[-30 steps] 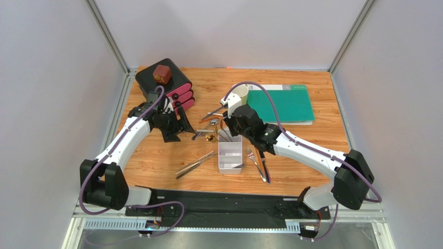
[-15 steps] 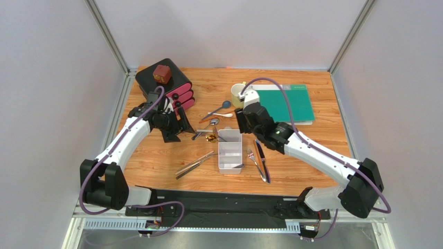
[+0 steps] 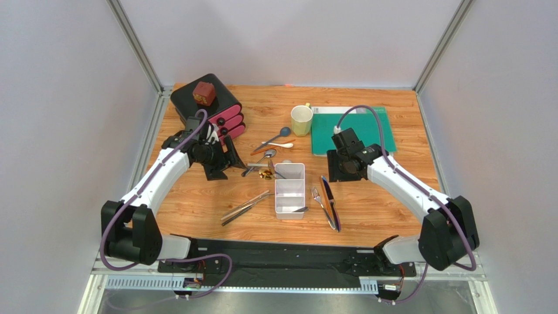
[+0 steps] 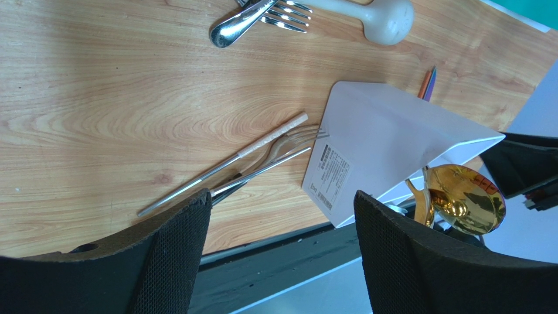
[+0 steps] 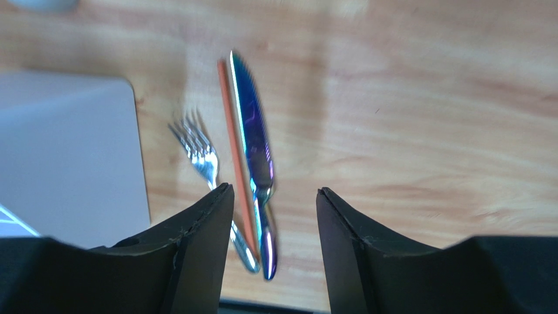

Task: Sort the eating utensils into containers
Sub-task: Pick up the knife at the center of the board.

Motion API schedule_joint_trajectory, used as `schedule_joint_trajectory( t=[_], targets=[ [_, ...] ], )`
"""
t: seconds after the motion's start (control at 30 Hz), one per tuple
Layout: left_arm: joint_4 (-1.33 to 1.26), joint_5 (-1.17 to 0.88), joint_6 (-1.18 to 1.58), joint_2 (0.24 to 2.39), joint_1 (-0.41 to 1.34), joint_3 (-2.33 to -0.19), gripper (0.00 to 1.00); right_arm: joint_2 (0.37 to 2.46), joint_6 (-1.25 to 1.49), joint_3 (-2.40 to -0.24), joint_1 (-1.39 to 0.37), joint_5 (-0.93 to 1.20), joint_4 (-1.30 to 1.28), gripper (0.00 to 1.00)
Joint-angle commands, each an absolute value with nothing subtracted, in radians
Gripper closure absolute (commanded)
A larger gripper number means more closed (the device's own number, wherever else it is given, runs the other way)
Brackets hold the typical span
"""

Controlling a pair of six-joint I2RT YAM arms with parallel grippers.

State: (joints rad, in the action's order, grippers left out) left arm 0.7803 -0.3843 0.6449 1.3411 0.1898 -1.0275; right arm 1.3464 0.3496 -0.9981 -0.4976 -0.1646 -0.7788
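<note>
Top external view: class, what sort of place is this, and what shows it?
Probably a robot lab cell: plain grey panel walls, two white arms bolted at a wooden tabletop, cutlery around a white divided plastic tray.

Bright, even overhead light, soft shadows; top view sharp, right wrist view blurred, glare on gold spoon [image 4: 468, 199].

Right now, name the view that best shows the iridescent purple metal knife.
Right wrist: the knife lies large and nearly whole. Top external shows it small; left wrist shows only a tip past the white plastic tray.
</note>
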Motion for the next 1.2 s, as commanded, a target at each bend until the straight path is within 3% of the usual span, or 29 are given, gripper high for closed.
schedule_joint_trajectory(
  t=[0.0, 0.47, 0.77, 1.17],
  targets=[
    [0.758, -0.394, 0.635, 1.318, 0.186, -1.022, 0.15, 1.393, 0.403, -1.052, -0.462, 0.073, -0.926, 0.46],
    [0.755, -0.393, 0.634, 1.327, 0.186, -1.022, 0.15, 1.482, 0.422, -0.907, -0.462, 0.163, -0.897, 0.49],
    [0.758, -0.388, 0.629, 1.331, 0.186, -1.026, 0.15, 1.583, 0.442, -0.939, -0.462, 0.086, -0.888, 0.56],
    [0.764, -0.38, 0.627, 1.336, 0.186, -1.034, 0.15, 1.67, 0.416, -0.976, -0.462, 0.041, -0.881, 0.57]
  ],
)
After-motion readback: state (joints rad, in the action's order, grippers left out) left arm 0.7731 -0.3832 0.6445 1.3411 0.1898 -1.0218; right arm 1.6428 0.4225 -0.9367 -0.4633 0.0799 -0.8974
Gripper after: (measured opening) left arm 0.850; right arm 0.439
